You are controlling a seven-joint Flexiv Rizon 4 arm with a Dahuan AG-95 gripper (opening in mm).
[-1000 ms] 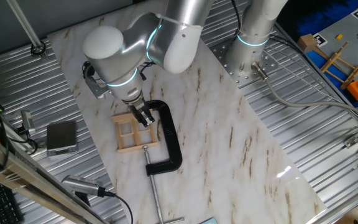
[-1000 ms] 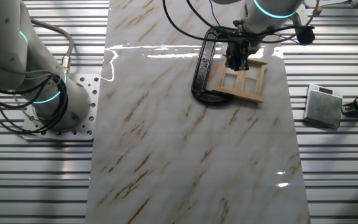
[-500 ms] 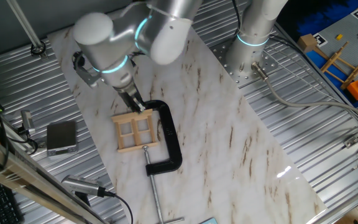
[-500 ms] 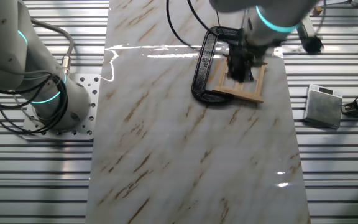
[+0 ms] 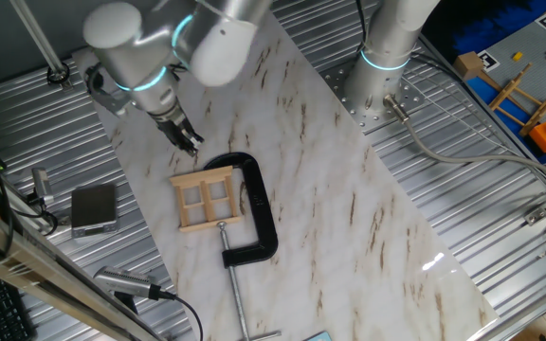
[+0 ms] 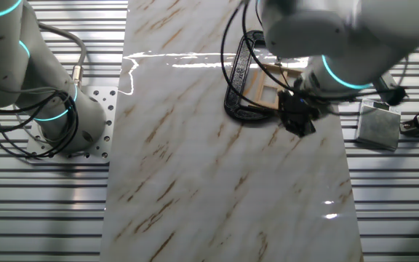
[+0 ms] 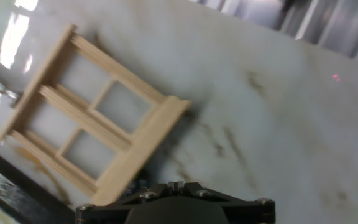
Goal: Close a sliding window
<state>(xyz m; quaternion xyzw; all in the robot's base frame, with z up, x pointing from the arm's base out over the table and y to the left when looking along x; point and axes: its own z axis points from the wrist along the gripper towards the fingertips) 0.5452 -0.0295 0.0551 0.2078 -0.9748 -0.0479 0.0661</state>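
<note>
Hand view shows the window (image 7: 95, 121) lying flat on the marble slab (image 7: 272, 124), tilted in the picture, its light-wood frame crossed by bars into panes. The gripper does not touch it. In one fixed view the window (image 5: 207, 198) lies near the slab's (image 5: 349, 227) edge, with one side inside the mouth of a black clamp (image 5: 257, 210); the clamp's screw rod runs off along the slab away from the frame. From the other fixed view the window (image 6: 268, 87) is mostly hidden behind the arm, and only a corner shows next to the clamp (image 6: 236, 80).

The gripper (image 5: 188, 141) hangs above bare marble just beside the window's far corner, apart from it and holding nothing. Its fingers look close together, but I cannot tell whether they are fully closed. In the other fixed view the gripper (image 6: 297, 118) is a dark, blurred shape near the slab's edge.

A small grey box (image 5: 94, 208) sits on the ribbed metal table (image 5: 463, 170) beside the slab. A wooden rack (image 5: 519, 95) lies well apart, at the table's far corner.
</note>
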